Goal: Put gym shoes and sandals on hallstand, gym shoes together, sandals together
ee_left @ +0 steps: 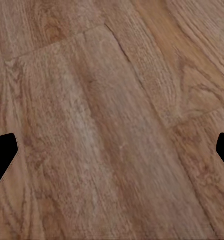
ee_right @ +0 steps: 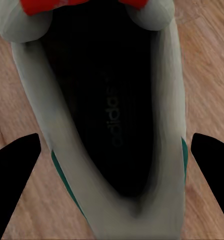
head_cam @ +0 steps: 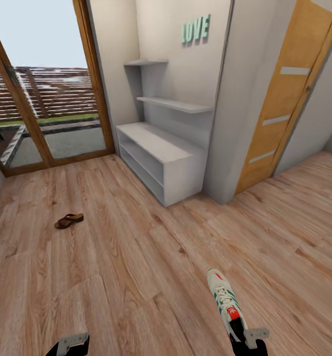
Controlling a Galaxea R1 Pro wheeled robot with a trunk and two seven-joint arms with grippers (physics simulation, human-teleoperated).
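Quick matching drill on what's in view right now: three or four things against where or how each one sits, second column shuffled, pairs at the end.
Things:
1. gym shoe
2. sandal
3. hallstand
4. left gripper

Places or states:
A. against the wall, both shelf bays bare
B. alone on the floor near the glass door
C. over bare planks, fingers apart
D. heel end between the fingers of the right gripper

Pairs: 1-D, 2-B, 3-A, 4-C

A cream-white gym shoe with green stripes and red tongue, brown sandal, light-brown grained floor.
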